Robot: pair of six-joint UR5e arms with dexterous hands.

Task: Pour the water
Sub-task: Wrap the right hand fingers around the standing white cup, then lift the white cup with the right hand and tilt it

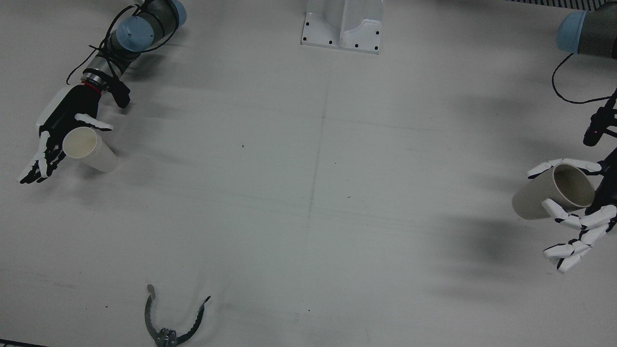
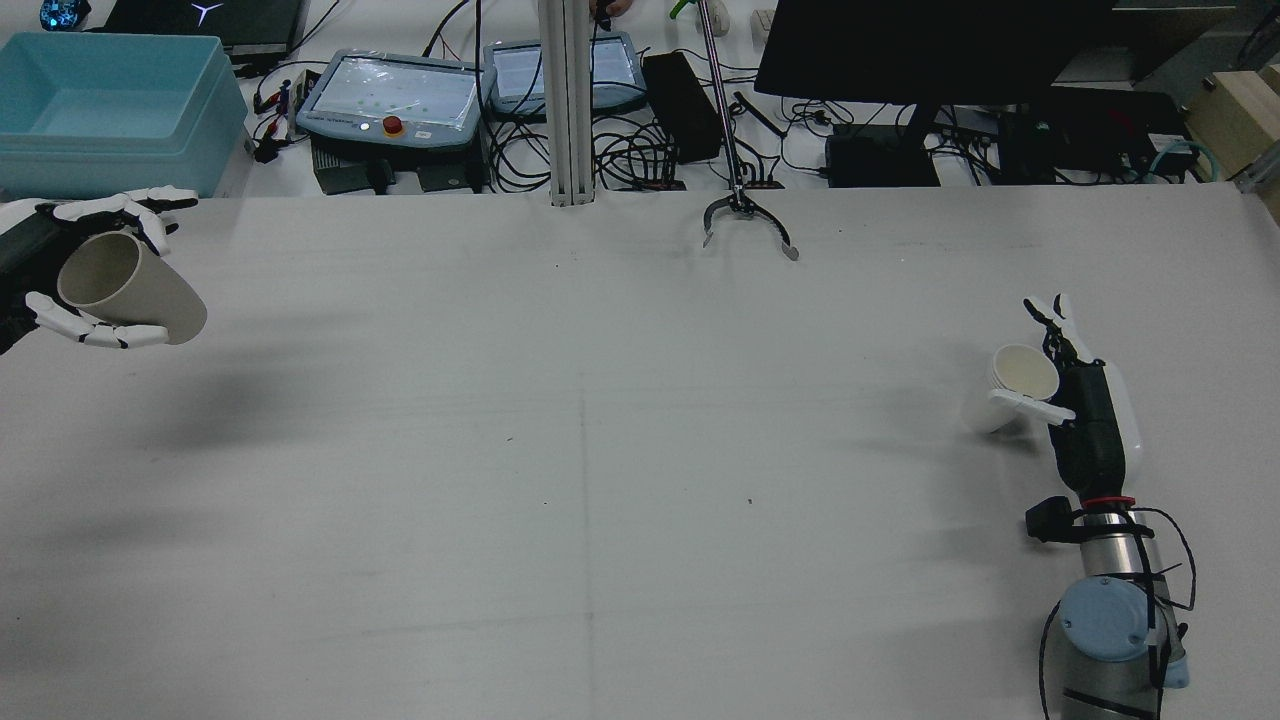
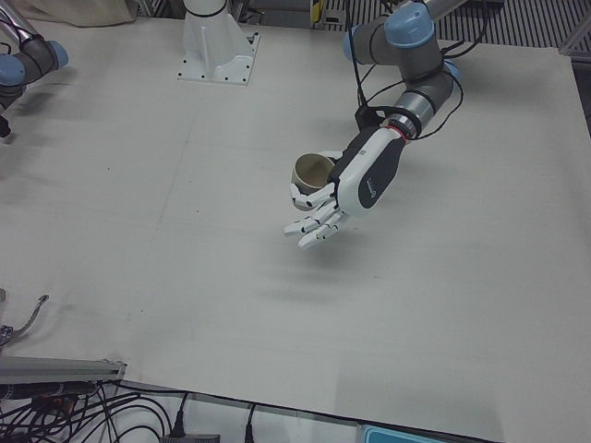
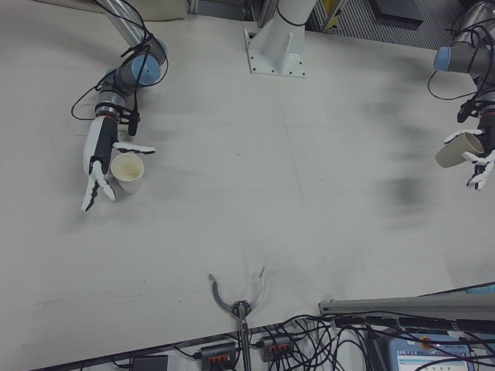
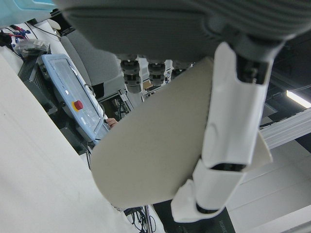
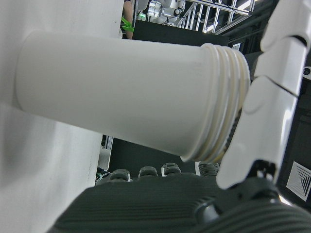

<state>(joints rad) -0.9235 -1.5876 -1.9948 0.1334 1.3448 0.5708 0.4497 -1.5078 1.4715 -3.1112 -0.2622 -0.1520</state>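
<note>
A tan cup point(image 1: 554, 193) is held tilted in the left hand point(image 1: 576, 212) at far right, a white cup point(image 1: 90, 149) stands by the unclosed right hand point(image 1: 53, 140) at far left; with cups so far apart, spillage is judged likely.

A pale grey table point(image 1: 308, 193) fills the front view. A white cup point(image 1: 90, 150) stands on it at the left; metal tongs point(image 1: 169, 322) lie at the bottom edge; a white pedestal base point(image 1: 343, 26) sits at top centre.

no text, label or number can be read.
</note>
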